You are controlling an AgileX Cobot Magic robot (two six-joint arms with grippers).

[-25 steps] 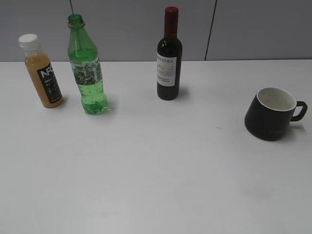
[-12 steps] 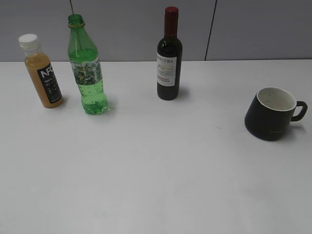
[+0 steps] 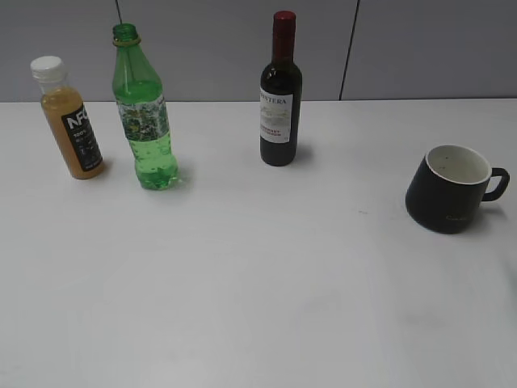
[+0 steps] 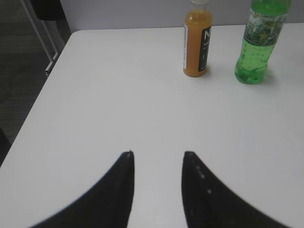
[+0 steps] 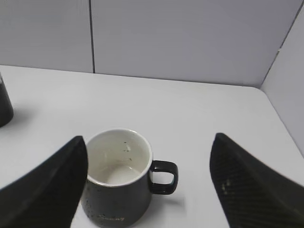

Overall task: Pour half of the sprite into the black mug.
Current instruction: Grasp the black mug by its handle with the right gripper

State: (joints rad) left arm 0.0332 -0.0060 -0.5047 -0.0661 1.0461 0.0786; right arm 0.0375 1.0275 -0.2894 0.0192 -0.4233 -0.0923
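On the bench (image 3: 258,283) in the exterior view, no arm shows at all. The sprite (image 3: 145,113) stands upright at about 10 o'clock, capped, with the juice bottle (image 3: 69,117) just beside it at its 9 o'clock and the wine bottle (image 3: 280,93) well apart at 12. The mug (image 3: 449,188) sits at 3 o'clock, handle out to its own 3 o'clock, far from the sprite. That long carry is the main risk, I judge: once opened, a fizzy bottle can slop if tilted early, and a squeeze on soft plastic could push liquid out of the neck.

In the left wrist view, the left gripper (image 4: 156,156) hangs well above bare bench at 6 o'clock, its fingers (image 4: 124,164) parted by a moderate gap and holding nothing. The sprite (image 4: 259,45) is well ahead at 1 o'clock, the juice bottle (image 4: 197,40) near it at 12. A reach that drifts left could knock the juice over.

In the right wrist view, the right gripper (image 5: 149,142) hovers above and in front of the mug (image 5: 118,175), fingers (image 5: 61,166) spread wide to either side and not touching it. The mug looks empty, its handle at 3 o'clock. A finger closing off-centre could shove or tip it.
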